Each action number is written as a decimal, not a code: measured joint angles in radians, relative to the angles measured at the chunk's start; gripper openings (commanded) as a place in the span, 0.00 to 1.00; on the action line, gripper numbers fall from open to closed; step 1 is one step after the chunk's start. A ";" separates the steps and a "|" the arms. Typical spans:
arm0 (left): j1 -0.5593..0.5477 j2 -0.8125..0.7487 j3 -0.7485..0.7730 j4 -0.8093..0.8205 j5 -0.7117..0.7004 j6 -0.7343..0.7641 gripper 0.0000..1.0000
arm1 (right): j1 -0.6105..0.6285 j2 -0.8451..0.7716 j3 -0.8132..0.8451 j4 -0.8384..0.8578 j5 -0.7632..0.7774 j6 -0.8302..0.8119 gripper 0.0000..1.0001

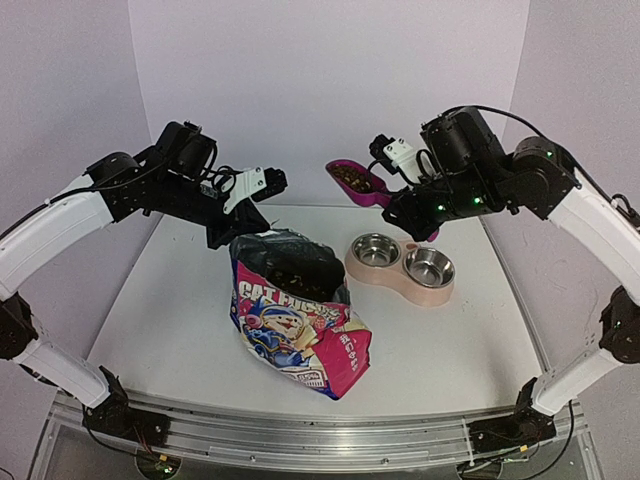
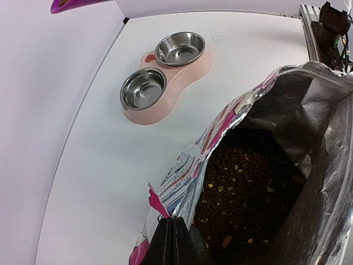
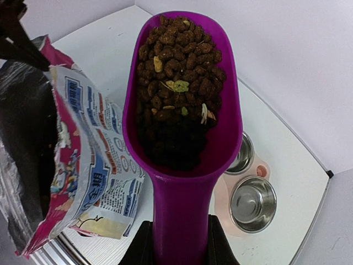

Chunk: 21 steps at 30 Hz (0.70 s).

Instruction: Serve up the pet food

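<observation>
The open pink, blue and white "CAT FOOD" pouch (image 1: 295, 325) stands mid-table with dark brown kibble (image 2: 242, 193) showing inside. My left gripper (image 2: 175, 221) is shut on the pouch's torn top edge, holding the mouth open. My right gripper (image 3: 181, 234) is shut on the handle of the magenta scoop (image 3: 182, 165), which is heaped with kibble (image 3: 179, 83) and held level in the air behind and to the left of the feeder. The scoop also shows in the top view (image 1: 357, 183). The pink double-bowl feeder (image 1: 400, 283) lies right of the pouch, both steel bowls bare.
White walls close the table at the back and sides. A metal rail (image 1: 300, 432) runs along the near edge. The right arm's elbow (image 1: 530, 175) hangs above the table's right rear.
</observation>
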<state>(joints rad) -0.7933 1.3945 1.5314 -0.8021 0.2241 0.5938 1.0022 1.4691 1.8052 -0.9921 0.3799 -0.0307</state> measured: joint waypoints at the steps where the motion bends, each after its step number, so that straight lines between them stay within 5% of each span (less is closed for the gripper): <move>1: 0.000 0.000 0.000 0.000 0.000 0.000 0.00 | -0.018 0.010 0.004 0.002 -0.005 0.002 0.00; 10: 0.000 0.000 0.004 0.000 0.001 -0.001 0.00 | -0.257 0.048 -0.059 0.019 -0.080 -0.010 0.00; 21: -0.001 0.000 0.004 0.000 0.011 -0.018 0.00 | -0.480 -0.009 -0.408 0.093 -0.147 -0.070 0.00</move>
<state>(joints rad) -0.7940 1.3945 1.5352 -0.8024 0.2349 0.5762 0.5217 1.4596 1.3967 -0.8994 0.2331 -0.1006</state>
